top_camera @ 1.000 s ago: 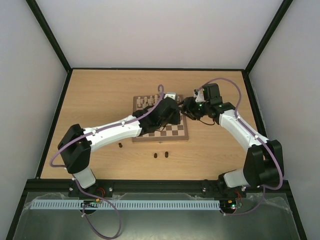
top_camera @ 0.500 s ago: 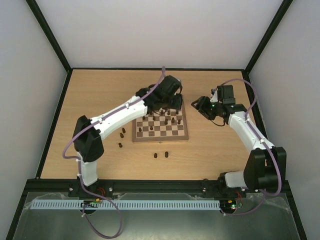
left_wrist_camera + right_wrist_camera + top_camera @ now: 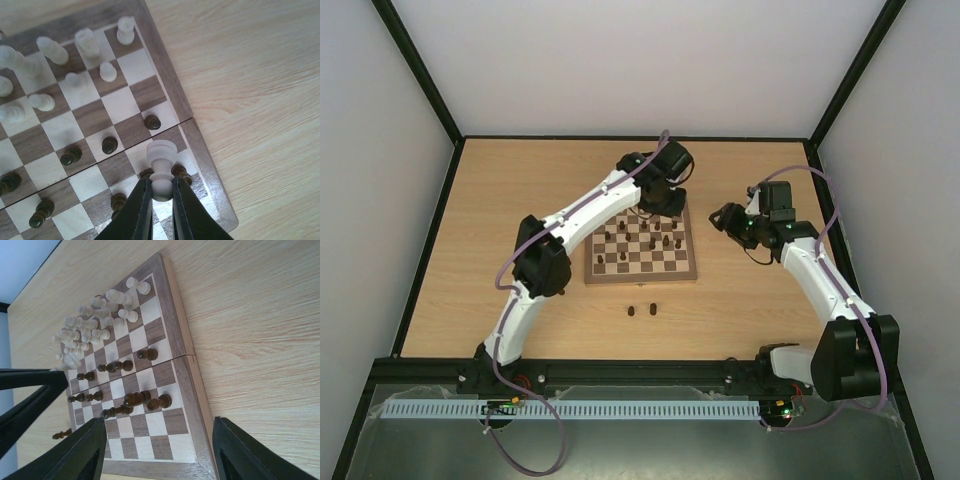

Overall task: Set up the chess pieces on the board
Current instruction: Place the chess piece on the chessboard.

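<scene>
**Left arm swung to the board's far edge; right arm pulled back**

Overhead view: Since a second ago the left arm has come down a little and stretched out. The left gripper (image 3: 660,203) now sits over the board's far right part. The right gripper (image 3: 725,217) has withdrawn from the board's right edge and hangs over bare table (image 3: 520,180), just beside that edge. Two dark pieces (image 3: 642,310) stand on the table near the board's near edge, well behind both grippers.

Left wrist view: The left gripper (image 3: 161,187) is pinching a cream piece (image 3: 161,162) by its head, base pointing away from the fingers. The board's border (image 3: 165,75) runs ahead and to the right. Dark pieces (image 3: 109,145) stand close around the fingertips, and the other cream pieces (image 3: 87,42) stand farther ahead to the left.

Right wrist view: The right gripper (image 3: 159,425) has its fingers spread wide, with nothing between them. The board (image 3: 172,305) lies ahead of the gripper and to its left.
</scene>
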Action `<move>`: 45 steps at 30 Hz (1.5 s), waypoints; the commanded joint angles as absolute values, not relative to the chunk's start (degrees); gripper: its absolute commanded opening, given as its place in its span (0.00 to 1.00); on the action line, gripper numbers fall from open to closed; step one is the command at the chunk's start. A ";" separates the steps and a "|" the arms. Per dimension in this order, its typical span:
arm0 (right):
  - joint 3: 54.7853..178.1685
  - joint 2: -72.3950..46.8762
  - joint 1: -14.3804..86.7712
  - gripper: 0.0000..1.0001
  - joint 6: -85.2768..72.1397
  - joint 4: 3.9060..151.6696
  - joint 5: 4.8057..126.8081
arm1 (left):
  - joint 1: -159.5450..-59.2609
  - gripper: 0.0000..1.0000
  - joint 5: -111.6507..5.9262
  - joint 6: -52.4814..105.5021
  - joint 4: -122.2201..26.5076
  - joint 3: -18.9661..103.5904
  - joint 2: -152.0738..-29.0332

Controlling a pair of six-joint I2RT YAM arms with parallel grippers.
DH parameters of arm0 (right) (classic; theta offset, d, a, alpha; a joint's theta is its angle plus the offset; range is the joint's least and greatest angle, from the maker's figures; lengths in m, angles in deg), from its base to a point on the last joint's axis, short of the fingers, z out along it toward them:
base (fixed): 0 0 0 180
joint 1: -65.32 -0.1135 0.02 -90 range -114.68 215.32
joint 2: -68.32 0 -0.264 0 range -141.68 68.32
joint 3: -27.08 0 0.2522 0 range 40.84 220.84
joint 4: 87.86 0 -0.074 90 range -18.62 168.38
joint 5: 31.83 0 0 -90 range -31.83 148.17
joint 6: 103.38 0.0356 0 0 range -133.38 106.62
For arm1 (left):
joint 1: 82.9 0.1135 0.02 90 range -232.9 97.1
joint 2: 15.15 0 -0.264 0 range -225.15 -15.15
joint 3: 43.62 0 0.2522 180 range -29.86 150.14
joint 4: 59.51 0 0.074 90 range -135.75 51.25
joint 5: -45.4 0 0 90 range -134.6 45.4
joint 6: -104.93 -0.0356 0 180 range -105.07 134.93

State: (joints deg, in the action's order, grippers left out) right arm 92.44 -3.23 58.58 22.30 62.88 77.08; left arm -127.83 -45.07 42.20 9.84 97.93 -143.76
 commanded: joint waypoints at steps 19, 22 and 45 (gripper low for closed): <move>91.40 -4.02 58.78 0.59 18.62 62.27 77.90 | -124.60 0.04 -50.86 38.38 17.54 107.27 -150.13; 91.39 -3.85 58.76 0.59 18.47 62.30 78.65 | -125.25 0.04 -48.40 37.57 19.16 104.78 -147.34; 88.68 1.25 58.72 0.59 17.18 61.47 81.11 | -137.66 0.08 -38.00 42.81 19.02 68.55 -128.29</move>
